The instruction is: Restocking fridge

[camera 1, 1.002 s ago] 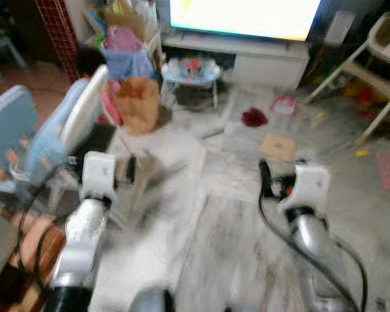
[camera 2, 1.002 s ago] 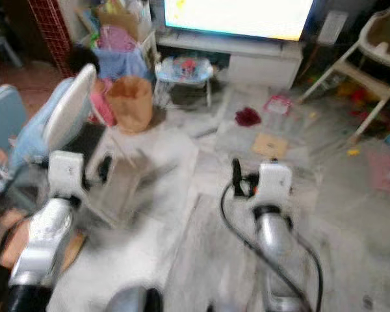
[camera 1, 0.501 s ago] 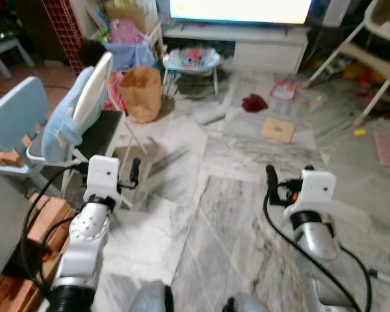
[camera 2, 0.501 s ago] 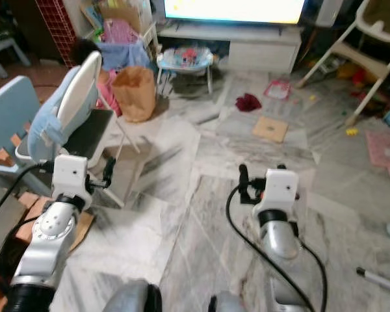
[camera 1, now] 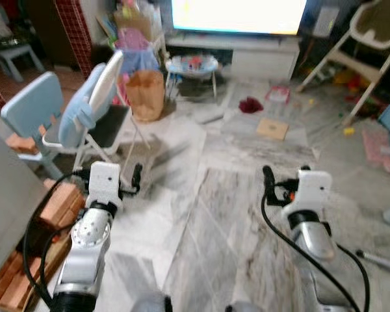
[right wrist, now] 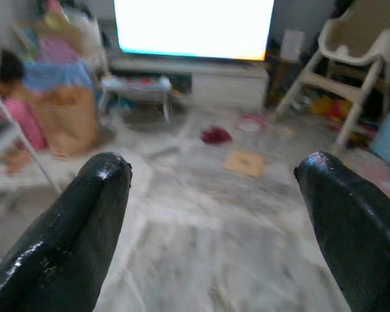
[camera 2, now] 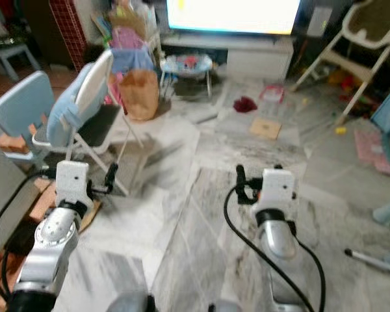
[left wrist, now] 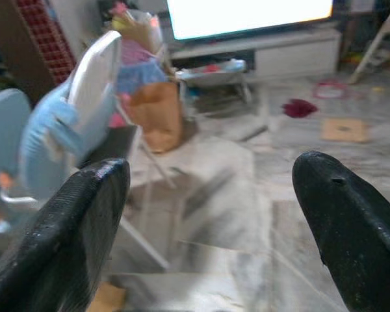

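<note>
Marble floor [camera 1: 234, 214], brown paper bag [left wrist: 159, 114], right gripper [right wrist: 214, 195] agape

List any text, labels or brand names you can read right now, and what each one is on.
None can be read.
The TV screen is washed out to plain white.
The brown paper bag shows no print.
The cardboard piece on the floor has a faint mark, too blurred to read.

No legible text, labels or numbers anywhere.
</note>
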Tool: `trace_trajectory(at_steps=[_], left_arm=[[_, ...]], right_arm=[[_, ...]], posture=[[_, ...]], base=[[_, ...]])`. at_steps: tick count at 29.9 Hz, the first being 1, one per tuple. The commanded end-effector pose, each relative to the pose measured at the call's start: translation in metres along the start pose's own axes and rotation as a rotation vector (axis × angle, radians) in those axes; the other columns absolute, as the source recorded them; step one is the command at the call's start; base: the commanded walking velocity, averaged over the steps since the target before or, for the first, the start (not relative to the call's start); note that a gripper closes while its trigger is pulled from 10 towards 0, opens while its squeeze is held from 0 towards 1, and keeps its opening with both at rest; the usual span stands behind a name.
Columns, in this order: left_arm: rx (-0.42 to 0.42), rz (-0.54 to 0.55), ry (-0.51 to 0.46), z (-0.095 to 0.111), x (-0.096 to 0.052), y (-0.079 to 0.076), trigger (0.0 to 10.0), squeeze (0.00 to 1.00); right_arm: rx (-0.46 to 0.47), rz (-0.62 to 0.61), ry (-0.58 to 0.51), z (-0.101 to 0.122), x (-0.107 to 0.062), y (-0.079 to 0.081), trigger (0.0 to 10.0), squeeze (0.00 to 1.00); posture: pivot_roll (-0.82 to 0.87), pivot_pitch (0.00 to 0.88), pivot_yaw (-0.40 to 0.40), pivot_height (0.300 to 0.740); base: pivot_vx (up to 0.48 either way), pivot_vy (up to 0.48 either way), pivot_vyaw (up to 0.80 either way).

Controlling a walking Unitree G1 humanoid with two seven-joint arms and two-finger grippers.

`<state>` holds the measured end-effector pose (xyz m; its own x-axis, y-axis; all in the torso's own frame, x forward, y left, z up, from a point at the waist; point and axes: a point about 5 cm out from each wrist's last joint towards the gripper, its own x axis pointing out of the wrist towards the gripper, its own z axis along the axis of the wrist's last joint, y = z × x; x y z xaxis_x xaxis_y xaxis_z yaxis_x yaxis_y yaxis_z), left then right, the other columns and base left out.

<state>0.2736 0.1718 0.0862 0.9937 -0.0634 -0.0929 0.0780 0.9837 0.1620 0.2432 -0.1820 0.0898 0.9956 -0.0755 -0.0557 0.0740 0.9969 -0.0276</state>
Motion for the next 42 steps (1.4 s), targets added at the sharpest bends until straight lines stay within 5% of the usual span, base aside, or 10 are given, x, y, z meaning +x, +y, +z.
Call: trace_trajectory(at_steps=[1,26,42], left_arm=[[0.025,-0.01,0.009,0.0,0.001,0.001,10.0,0.0],[-0.003,-0.008,0.009,-0.008,-0.008,0.006,10.0,0.0],[-0.004,0.005,0.0,-0.004,-0.012,0.009,10.0,0.0]], right_arm=[[0.014,-0.005,-0.034,0.008,0.004,0.001,10.0,0.0],[0.006,-0.003,-0.023,0.004,0.002,0.004,10.0,0.0],[-0.005,0.059,-0.039,0.009,0.019,0.011,10.0,0.0]], posture=[[-0.04,0.049,0.024,0.74],[-0.02,0.041,0.02,0.74],[0.02,0.045,-0.024,0.74]], base=[[0.0,0.48,0.0],[0.0,0.48,0.0],[0.0,0.48,0.0]])
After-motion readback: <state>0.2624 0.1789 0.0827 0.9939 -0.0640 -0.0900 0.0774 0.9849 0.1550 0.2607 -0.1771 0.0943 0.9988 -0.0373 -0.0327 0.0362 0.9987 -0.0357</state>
